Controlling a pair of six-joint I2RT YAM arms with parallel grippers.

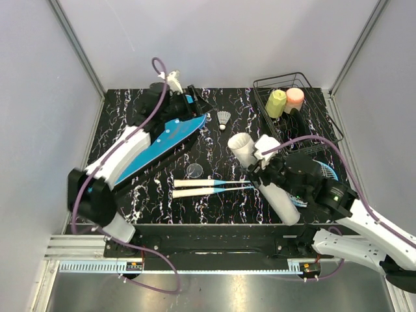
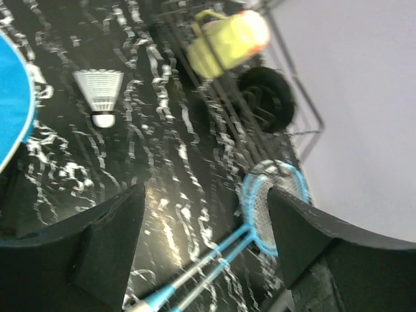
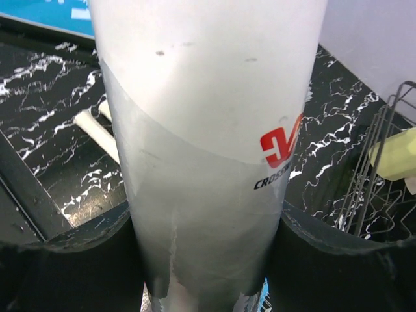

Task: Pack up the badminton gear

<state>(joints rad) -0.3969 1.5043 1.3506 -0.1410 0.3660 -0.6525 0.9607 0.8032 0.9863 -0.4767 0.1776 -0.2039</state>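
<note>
Reaching forward, the right gripper clamps the long white tube.

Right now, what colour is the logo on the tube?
The logo is red, dark lettering beneath, on the white tube. Right wrist view shows it best.

White tube bears red logo; cover blue; table black, veined white.

The long white tube was slanted, its open end toward the back. Two blue rackets lay side by side, white handles pointing left. One small white shuttlecock sat farther back. The blue cover lay at the left
</note>
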